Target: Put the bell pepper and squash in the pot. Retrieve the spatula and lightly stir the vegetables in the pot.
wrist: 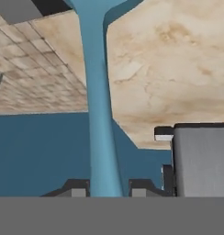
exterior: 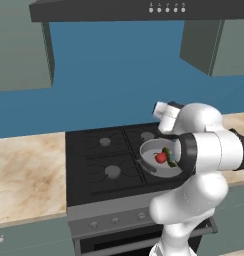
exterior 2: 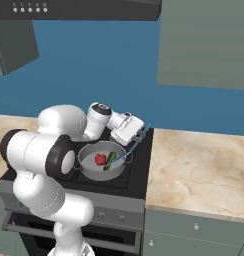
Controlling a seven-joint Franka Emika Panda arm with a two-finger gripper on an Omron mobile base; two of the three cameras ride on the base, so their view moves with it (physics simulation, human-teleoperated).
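The white arm's two-finger gripper (wrist: 104, 190) is clamping narrowly on the handle of the thin teal-blue spatula (wrist: 99, 105), whose shaft is running up between the two dark fingertips (wrist: 77, 189) in the hand view. In the right base view the gripper (exterior 2: 139, 134) is hanging over the far right rim of the wide shallow grey metal pot (exterior 2: 89, 167), which is sitting on the black stove (exterior: 94, 160). The small bright red bell pepper (exterior 2: 100, 159) and the slim dark green squash (exterior 2: 111, 160) are lying side by side inside the pot, with the spatula (exterior 2: 131, 147) slanting down towards them.
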